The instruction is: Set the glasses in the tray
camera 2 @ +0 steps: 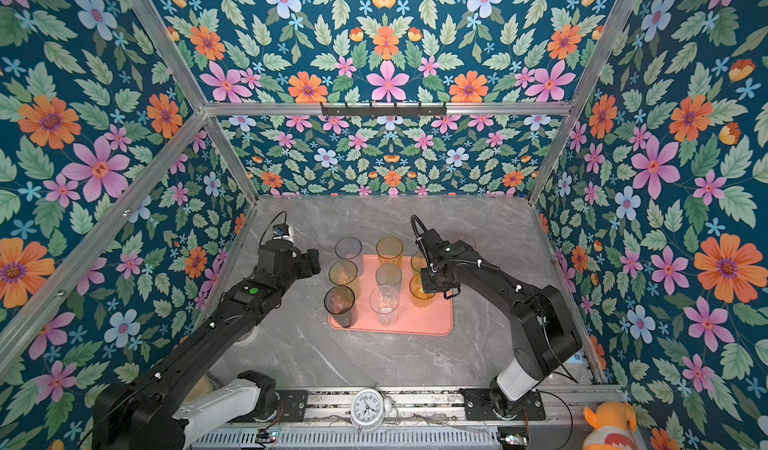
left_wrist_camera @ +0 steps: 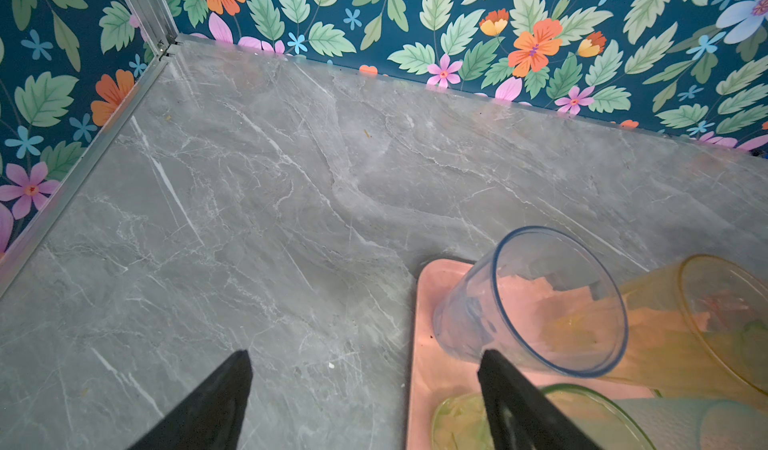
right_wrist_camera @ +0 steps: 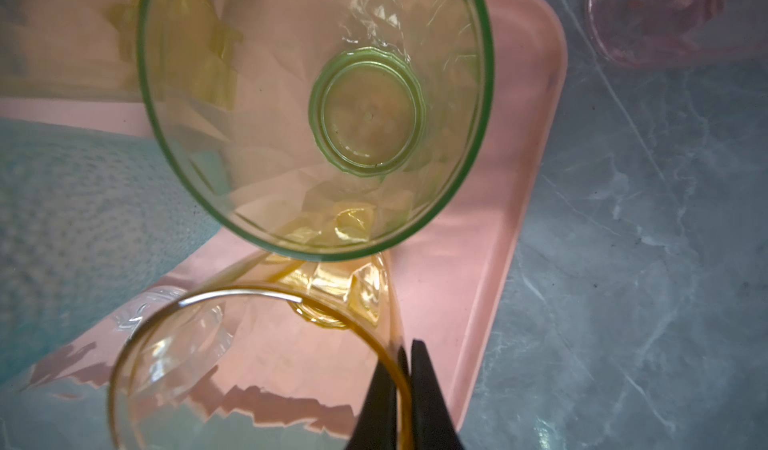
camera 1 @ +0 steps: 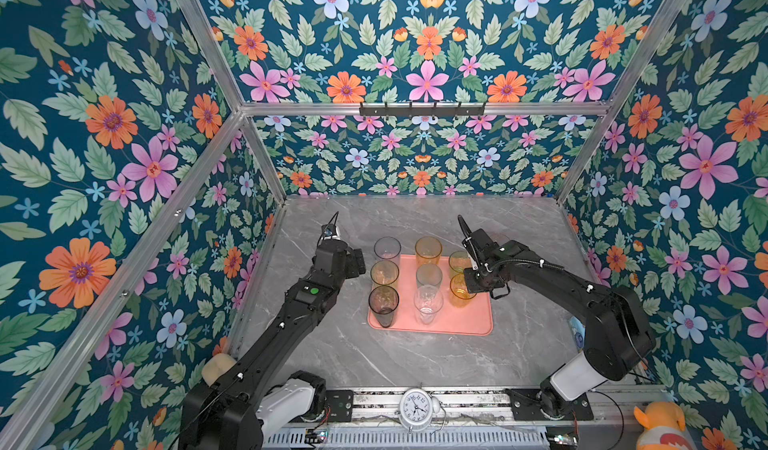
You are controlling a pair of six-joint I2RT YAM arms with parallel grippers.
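Grey marble tabletop [camera 1: 415,360] enclosed by floral wallpaper [camera 1: 104,156] and an aluminium frame [camera 1: 415,109], with the salmon-pink tray [camera 1: 465,323] lying flat at its centre. Eight of the glasses occupy the tray in three columns, all upright in both top views. Along the tray's left edge, a pale blue tumbler [left_wrist_camera: 540,302] stands on the far corner and a smoky grey tumbler [camera 1: 383,304] on the near corner. A clear tumbler [camera 1: 428,304] stands near the middle of the tray's near half.

The left gripper [left_wrist_camera: 365,356] hangs at the tray's far left corner, jaws spread wide and holding nothing. One finger [left_wrist_camera: 519,406] is above the tray just beside the pale blue tumbler, and the other [left_wrist_camera: 216,402] is above bare marble outside the tray's left edge.

The right gripper [right_wrist_camera: 404,356] is above the tray's right side, its jaws pinched together on the rim wall of a short amber tumbler [right_wrist_camera: 257,369]. Whether that tumbler's base rests on the tray cannot be told. A green tumbler [right_wrist_camera: 370,115] stands just beyond it, toward the tray's far right corner. A pink tumbler [right_wrist_camera: 652,19] stands off the tray, on the marble beyond that corner.
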